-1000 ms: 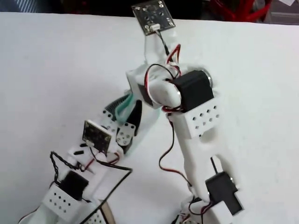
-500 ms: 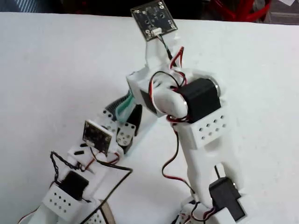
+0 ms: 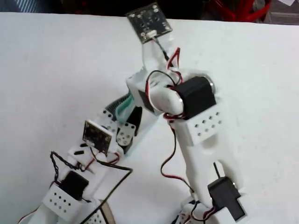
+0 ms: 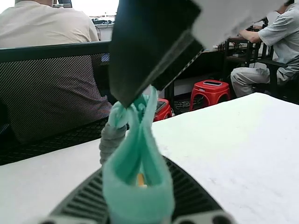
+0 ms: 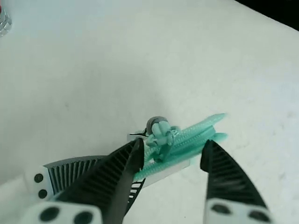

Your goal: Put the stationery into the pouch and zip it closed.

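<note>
A teal mesh pouch (image 5: 189, 135) is held up above the white table with its grey zip pull (image 5: 157, 124) at one end. My left gripper (image 4: 138, 205) is shut on the pouch's (image 4: 138, 163) end, its ribbed black jaw under the fabric; something yellow (image 4: 140, 179) shows inside the fold. In the high view that gripper (image 3: 125, 114) sits at the centre-left with the pouch (image 3: 122, 106) in it. My right gripper (image 5: 173, 143) is open, one black finger on each side of the pouch. One of its fingers (image 4: 149, 46) hangs just over the zip pull (image 4: 112, 140).
The white table (image 3: 56, 70) spreads out bare to the left and right of the arms. A small shiny object (image 5: 3, 21) sits far off on it. Red stools (image 4: 210, 91) and a mesh chair back (image 4: 51, 93) stand beyond the table's far edge.
The right arm's wrist has shifted slightly, its camera board drifting a little to the left. The left arm and the pouch have stayed put.
</note>
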`<control>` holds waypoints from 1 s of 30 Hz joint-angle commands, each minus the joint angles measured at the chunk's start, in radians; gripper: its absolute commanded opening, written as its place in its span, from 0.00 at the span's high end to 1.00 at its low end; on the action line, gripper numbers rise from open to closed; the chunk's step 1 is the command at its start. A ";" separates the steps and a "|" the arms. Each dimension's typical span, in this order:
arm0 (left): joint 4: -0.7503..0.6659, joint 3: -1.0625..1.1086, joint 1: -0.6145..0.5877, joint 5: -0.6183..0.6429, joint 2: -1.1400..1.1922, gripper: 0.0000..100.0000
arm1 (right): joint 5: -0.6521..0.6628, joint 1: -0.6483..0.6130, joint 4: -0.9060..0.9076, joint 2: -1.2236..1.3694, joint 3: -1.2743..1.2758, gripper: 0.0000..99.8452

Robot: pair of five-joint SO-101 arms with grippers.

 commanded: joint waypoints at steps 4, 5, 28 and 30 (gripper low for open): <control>-0.005 0.003 -0.010 -0.012 0.012 0.98 | 0.017 -0.024 0.004 -0.008 0.009 0.96; -0.005 0.003 -0.010 -0.012 0.012 0.98 | 0.017 -0.024 0.001 -0.008 0.009 0.99; -0.005 0.005 -0.010 -0.012 0.012 0.98 | 0.017 -0.022 0.005 0.002 -0.114 0.86; -0.005 0.005 -0.010 -0.012 0.012 0.98 | 0.017 -0.022 0.005 0.002 -0.107 0.86</control>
